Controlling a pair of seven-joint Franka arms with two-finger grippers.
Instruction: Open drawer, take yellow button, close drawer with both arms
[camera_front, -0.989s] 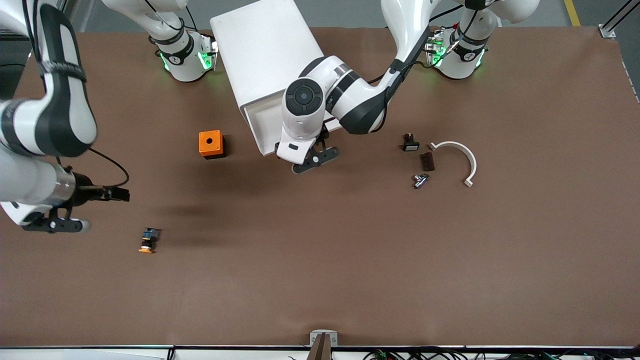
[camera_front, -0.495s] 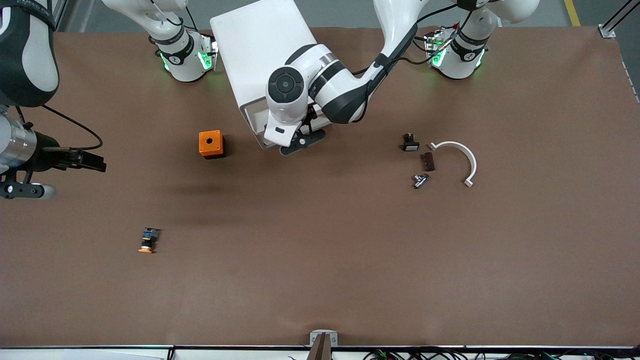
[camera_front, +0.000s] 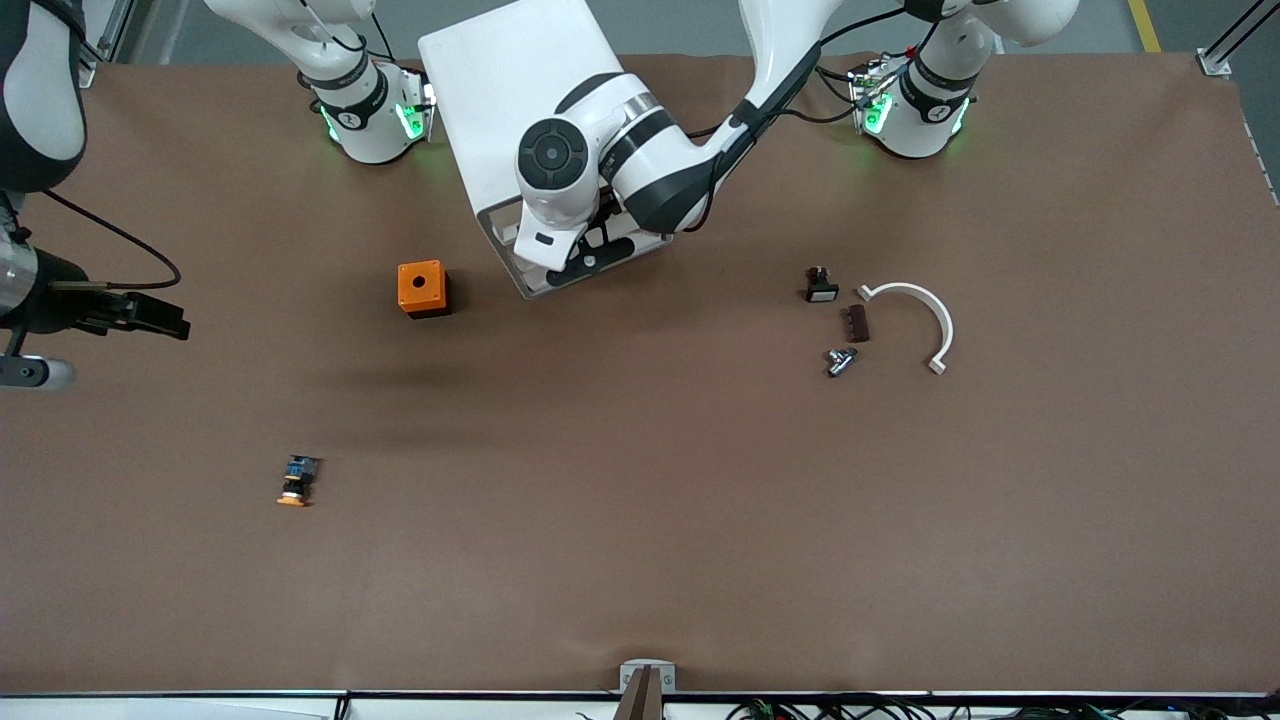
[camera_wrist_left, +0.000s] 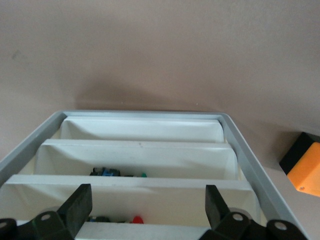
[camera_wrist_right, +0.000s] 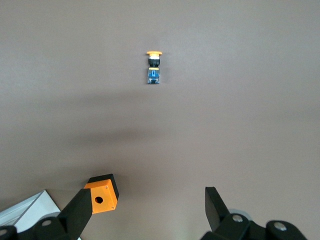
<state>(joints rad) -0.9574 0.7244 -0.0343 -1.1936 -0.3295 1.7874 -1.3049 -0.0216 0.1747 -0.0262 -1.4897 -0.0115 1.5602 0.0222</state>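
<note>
The button (camera_front: 297, 480), with orange cap, black body and blue end, lies on the brown table, nearer to the front camera than the orange box (camera_front: 421, 287). It also shows in the right wrist view (camera_wrist_right: 154, 67). The white cabinet (camera_front: 510, 90) has its drawer (camera_front: 525, 280) pulled out. My left gripper (camera_front: 588, 252) is over the open drawer. In the left wrist view it (camera_wrist_left: 147, 210) is open and empty above the drawer's white compartments (camera_wrist_left: 145, 131). My right gripper (camera_front: 160, 320) is open and empty (camera_wrist_right: 147, 210), over the table at the right arm's end.
Small parts lie in the drawer: a blue-black one (camera_wrist_left: 106, 172) and a red one (camera_wrist_left: 136, 219). Toward the left arm's end lie a black part with a white face (camera_front: 820, 288), a brown piece (camera_front: 855, 323), a metal piece (camera_front: 841, 361) and a white curved piece (camera_front: 925, 320).
My left gripper has moved from in front of the drawer to over it. My right arm has drawn back from the button toward its end of the table.
</note>
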